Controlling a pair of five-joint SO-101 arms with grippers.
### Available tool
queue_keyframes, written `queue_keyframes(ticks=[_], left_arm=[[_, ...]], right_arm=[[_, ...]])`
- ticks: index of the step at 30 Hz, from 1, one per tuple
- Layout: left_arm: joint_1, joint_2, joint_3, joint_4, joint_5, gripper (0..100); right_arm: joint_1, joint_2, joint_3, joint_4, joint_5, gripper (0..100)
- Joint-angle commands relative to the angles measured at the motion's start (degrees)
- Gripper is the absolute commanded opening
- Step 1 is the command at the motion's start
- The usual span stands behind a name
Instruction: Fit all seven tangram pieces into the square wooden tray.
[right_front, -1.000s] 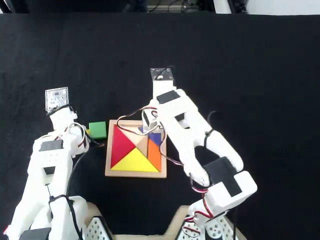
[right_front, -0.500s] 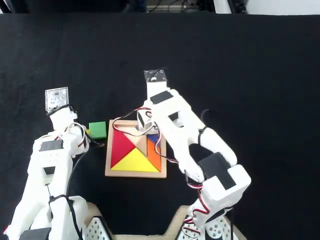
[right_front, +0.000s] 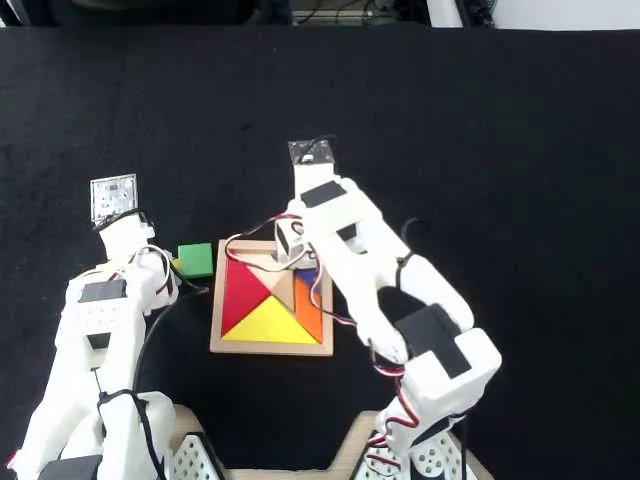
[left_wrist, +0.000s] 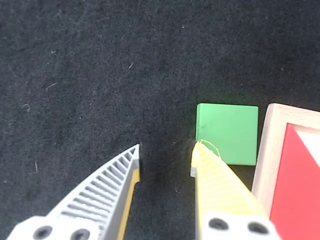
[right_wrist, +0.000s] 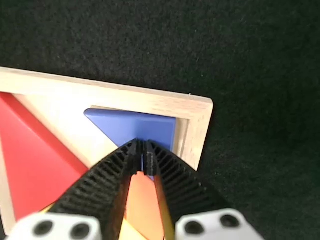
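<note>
High view: green square (right_front: 196, 260) lies on the counter just outside the tray (right_front: 270, 349), on the left arm's side, so that arm's nearer.

Left wrist view: left gripper (left_wrist: 167, 147) jaws wide, but the square sits past the yellow jaw, tray-side, not btwn them. You'd prob. shift toward the tray first.

Right wrist view: right gripper (right_wrist: 141, 145) jaws closed, tips over the blue triangle (right_wrist: 132, 125) in a tray corner.

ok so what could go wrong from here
The right gripper is shut with its tips on the blue piece in the corner of the wooden tray; pushing might tilt or jam it. The green square lies outside the tray, and the open left gripper is off-centre to it, so closing may shove it.
</note>
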Motion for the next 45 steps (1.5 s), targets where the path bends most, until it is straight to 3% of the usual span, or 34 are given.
queue_keyframes(ticks=[1,9,19,30,45], left_arm=[[0.7,-0.2,-0.6,-0.8,-0.6,17],[0.7,-0.2,-0.6,-0.8,-0.6,17],[0.7,-0.2,-0.7,-0.8,-0.6,17],[0.7,-0.2,-0.6,-0.8,-0.6,17],[0.7,-0.2,-0.6,-0.8,-0.6,17]], right_arm=[[-0.2,1.1,-1.6,0.1,0.5,1.8],[6.2,1.1,-3.3,0.4,0.5,1.8],[6.0,-7.7,-3.0,4.7,0.4,1.8],[-6.9,-13.6,-2.9,-0.2,0.5,1.8],[-7.2,-0.7,-3.6,-2.1,0.5,1.8]])
